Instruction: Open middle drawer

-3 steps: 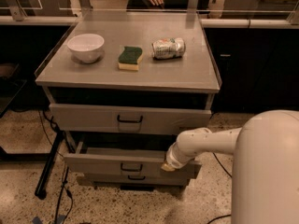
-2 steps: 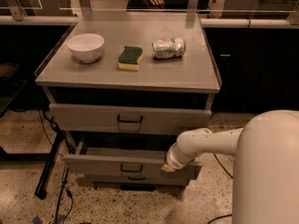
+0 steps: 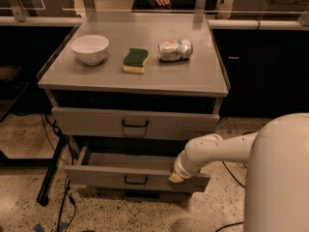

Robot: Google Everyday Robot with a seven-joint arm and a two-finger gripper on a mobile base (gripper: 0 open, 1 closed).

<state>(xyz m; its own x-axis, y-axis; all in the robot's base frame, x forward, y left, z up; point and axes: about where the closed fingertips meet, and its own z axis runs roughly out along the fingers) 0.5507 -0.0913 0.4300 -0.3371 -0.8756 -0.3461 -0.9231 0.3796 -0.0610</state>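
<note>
The middle drawer (image 3: pixel 96 176) is a wide, shallow grey front with a small black centre handle (image 3: pixel 135 180). It stands pulled partly out of the cabinet, with its inside showing behind the front. My gripper (image 3: pixel 175 178) is at the top edge of that front, right of the handle, on the end of my white arm (image 3: pixel 217 149), which reaches in from the right. The upper drawer (image 3: pixel 87 121) sits nearly closed above it. The lowest front is mostly hidden under the open drawer.
On the cabinet top (image 3: pixel 193 76) stand a white bowl (image 3: pixel 90 48), a green and yellow sponge (image 3: pixel 135 60) and a crushed can (image 3: pixel 175 50). Dark cabinets flank both sides. Cables (image 3: pixel 63 202) and a black stand leg (image 3: pixel 50 170) lie on the speckled floor at left.
The middle drawer has slid a little further out toward the camera, and my gripper has moved with it.
</note>
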